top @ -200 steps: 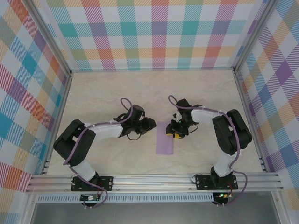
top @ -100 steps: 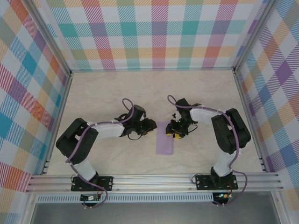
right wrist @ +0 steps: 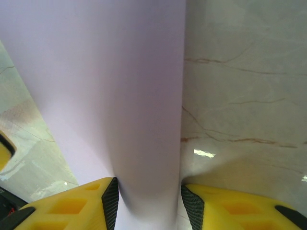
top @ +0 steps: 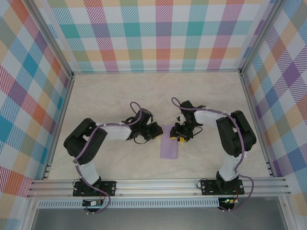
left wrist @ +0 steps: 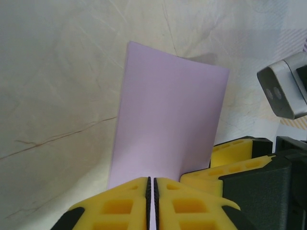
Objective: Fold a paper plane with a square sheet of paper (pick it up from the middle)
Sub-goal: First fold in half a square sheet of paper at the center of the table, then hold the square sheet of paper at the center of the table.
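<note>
The lilac sheet of paper (top: 169,146), folded to a narrow strip, is seen lying at the middle of the counter (top: 120,96), between the two arms. Its far end is flanked by both pincers, so that end is closed off from either side. The right pincer (right wrist: 148,191) is part open around a raised, curved fold of the sheet. The left pincer (left wrist: 151,179) is pressed shut at the sheet's edge; whether paper is caught cannot be told. The strip's near end is left uncovered. Open counter is found all round, bounded by chequered walls (top: 163,33) and a metal rail (top: 158,184) at the near edge.
</note>
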Controlling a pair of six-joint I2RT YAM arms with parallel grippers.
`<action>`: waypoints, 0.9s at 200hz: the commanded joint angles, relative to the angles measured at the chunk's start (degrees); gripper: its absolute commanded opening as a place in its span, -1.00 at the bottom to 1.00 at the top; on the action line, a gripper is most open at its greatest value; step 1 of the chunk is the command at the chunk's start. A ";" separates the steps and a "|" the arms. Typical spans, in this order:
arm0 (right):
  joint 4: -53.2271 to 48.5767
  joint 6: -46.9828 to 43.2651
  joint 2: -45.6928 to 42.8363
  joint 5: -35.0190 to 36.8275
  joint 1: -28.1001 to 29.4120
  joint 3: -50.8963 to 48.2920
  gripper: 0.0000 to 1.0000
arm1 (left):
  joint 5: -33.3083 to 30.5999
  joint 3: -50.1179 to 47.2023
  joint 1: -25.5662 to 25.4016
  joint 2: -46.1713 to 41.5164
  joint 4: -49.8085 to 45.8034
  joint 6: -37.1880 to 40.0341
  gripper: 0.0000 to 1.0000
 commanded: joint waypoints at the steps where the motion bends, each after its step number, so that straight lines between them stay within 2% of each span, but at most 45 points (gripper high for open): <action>1: 8.19 -1.97 10.60 10.89 2.04 -5.02 -0.07 | 2.19 1.91 -1.02 1.64 1.80 0.23 -0.82; 69: 8.48 -2.10 11.03 11.08 2.13 -5.22 -0.08 | 1.94 2.32 -1.67 4.57 1.12 0.54 -0.98; 180: 8.72 -2.29 12.52 12.05 3.01 -4.95 -0.09 | 0.68 2.01 -1.67 5.93 -2.12 1.73 -1.00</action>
